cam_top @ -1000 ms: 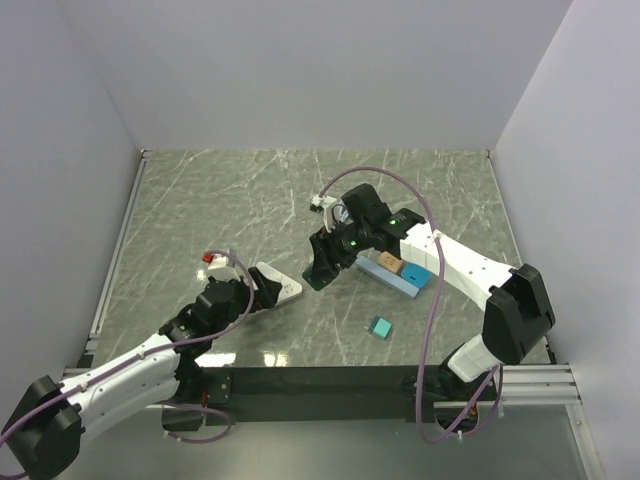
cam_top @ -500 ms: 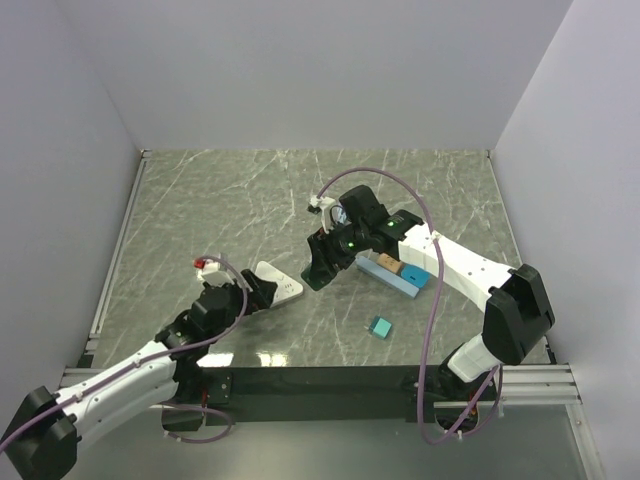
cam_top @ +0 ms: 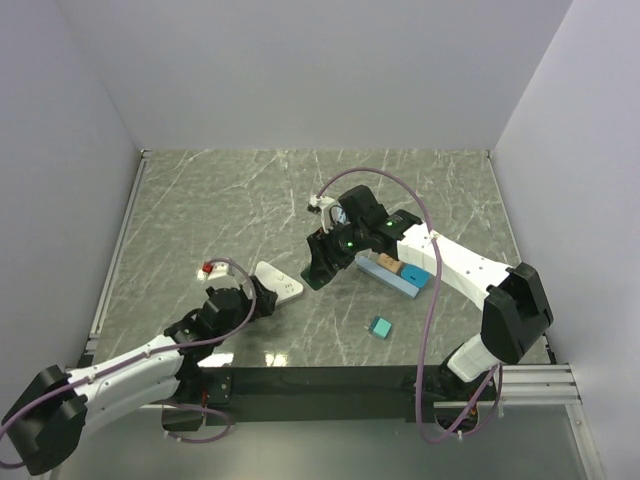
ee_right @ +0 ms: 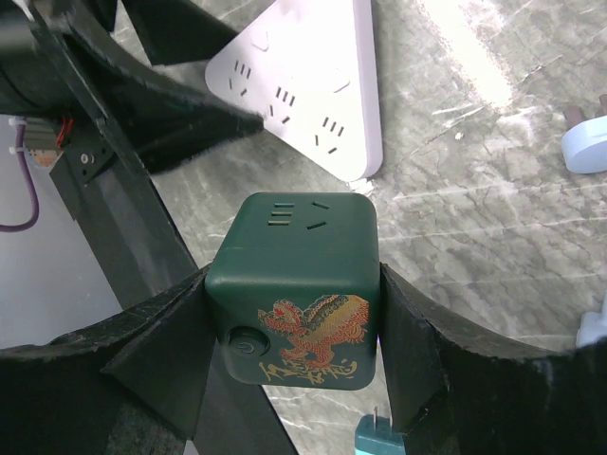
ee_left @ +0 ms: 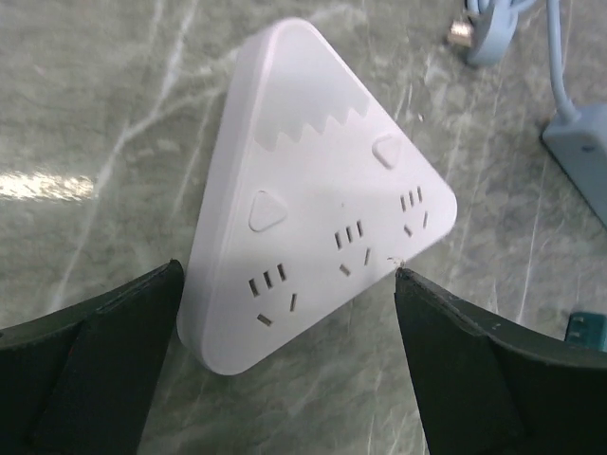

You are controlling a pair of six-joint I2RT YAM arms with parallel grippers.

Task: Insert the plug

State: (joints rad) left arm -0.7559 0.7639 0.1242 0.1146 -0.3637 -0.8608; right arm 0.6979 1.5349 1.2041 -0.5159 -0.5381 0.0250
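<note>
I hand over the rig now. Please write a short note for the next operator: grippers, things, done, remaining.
Left gripper: open, one finger on each side of the near corner of the white triangular power strip; contact unclear.
Right gripper: shut on the green cube socket, held close to the strip.
Done: cube grasped.
Left: every socket seen on the strip is empty, so nothing is inserted yet.

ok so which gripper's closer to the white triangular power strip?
Left. The left gripper is open, straddling the white power strip. The right gripper, shut on the green cube socket, sits off the strip's right side, not touching it.
</note>
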